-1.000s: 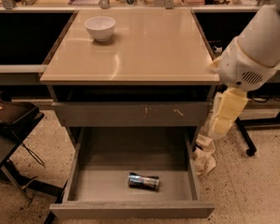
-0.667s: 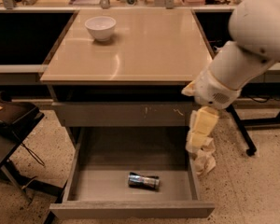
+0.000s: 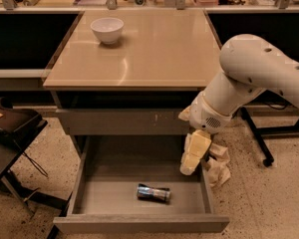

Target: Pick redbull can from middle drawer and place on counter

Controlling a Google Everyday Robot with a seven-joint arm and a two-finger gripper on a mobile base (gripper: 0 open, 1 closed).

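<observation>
Camera view looks down on a grey cabinet with the robot's white arm (image 3: 249, 78) reaching in from the picture's right. The hand (image 3: 188, 166) hangs at the end of a white wrist and points downward. It sits just inside the right wall of the open middle drawer (image 3: 109, 183), above the drawer floor and not touching it. Whether the hand is spread or pressed together cannot be told from this angle. It holds nothing that can be seen.

The redbull can (image 3: 153, 193) lies on its side on the drawer floor, lower than the hand and toward the picture's left of it. It is nearer the drawer's front panel than the hand is. The can is near the hand but clearly apart from it, with bare grey floor between the two. Its long axis runs roughly across the drawer.

Above the hand and toward the picture's left is a closed drawer front (image 3: 124, 122) with pale scratch marks. Higher again is the glossy tan desk (image 3: 154, 49). A white bowl (image 3: 107, 30) stands on the desk, well away from the hand, near the far corner on the opposite side. Just beside the hand, outside the drawer's right wall, a crumpled pale wad (image 3: 217, 166) lies on the speckled floor.
</observation>
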